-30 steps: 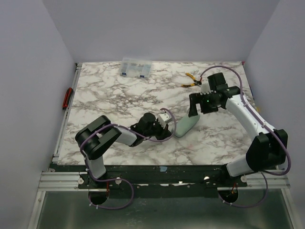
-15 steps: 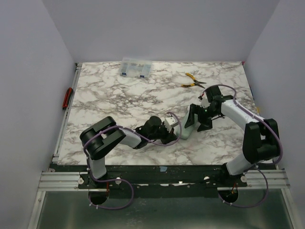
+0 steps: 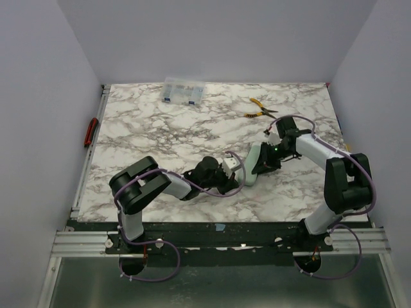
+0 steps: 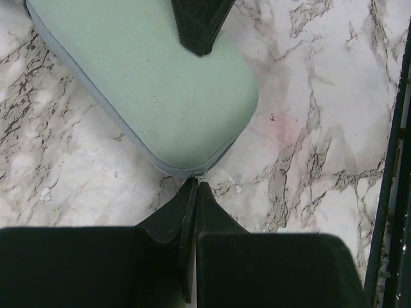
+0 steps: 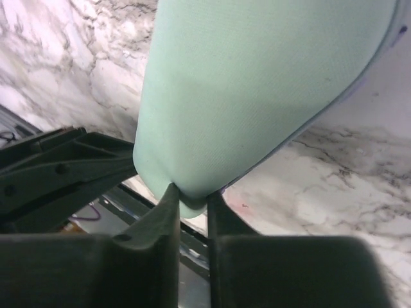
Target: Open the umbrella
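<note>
**At the near middle of the marble table point(image 3: 160, 128), both arms meet on a pale green zipped case point(image 3: 253, 160).**

From the left: the clear compartment box point(image 3: 184, 90) sits well apart at the far edge and plays no part. The left gripper point(image 4: 194, 186) lies low. Its fingers are pressed fully together right at the zip pull point(image 4: 200, 174) on the case's rounded corner, seemingly pinching it so the zip can be drawn. No canopy, shaft or handle shows, so the umbrella is presumably inside this case, which lies between the two grippers. The right gripper point(image 5: 191, 196) has its fingers narrowed onto the case's other side, clamping the fabric edge. This grip probably anchors the case against the left arm's pull. The pliers point(image 3: 259, 108) lie beyond, toward the far right, clear of both arms.
</note>
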You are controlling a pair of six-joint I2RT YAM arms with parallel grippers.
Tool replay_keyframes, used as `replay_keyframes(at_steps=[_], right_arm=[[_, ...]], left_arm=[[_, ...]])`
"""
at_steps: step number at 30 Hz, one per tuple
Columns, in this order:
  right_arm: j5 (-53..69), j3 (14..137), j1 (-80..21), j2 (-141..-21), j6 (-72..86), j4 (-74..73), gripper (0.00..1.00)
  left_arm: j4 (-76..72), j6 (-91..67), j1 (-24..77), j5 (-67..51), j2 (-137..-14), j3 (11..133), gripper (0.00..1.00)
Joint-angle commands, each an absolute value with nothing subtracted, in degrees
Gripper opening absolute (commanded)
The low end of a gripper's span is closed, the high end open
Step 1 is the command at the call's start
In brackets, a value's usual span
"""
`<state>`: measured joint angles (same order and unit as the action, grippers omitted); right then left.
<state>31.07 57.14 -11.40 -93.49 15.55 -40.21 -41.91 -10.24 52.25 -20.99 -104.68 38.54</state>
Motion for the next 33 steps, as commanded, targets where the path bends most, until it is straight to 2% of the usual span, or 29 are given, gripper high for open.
replay_keyframes(at_steps=[1,2,12,18,24,33], right_arm=[[30.57,56.21,-10.38,-96.55,12.08,-39.3,0.05],[30.2,56.55,-10.28,-96.96,11.56,-39.43,0.01],[26.85,59.77,-9.4,-98.91,-0.33,-45.67,0.01],[31.19,63.02,-9.39,-101.6,-11.02,-51.06,0.01],[33.79,63.3,-9.41,-102.69,-15.39,-53.9,0.01],[33.23,63.02,-9.4,-101.48,-15.61,-53.43,0.01]], left_arm=[[-43.66,-8.44,51.84,-19.43,-103.22,37.29,0.0],[-43.52,-8.31,51.54,-19.48,-103.08,37.13,0.0],[-41.8,-5.85,46.04,-19.52,-101.8,36.69,0.0],[-40.86,-0.43,44.93,-21.47,-102.75,39.21,0.0],[-39.59,2.36,44.49,-21.18,-105.39,44.91,0.0],[-33.42,-3.23,41.11,-21.56,-111.12,57.07,0.0]])
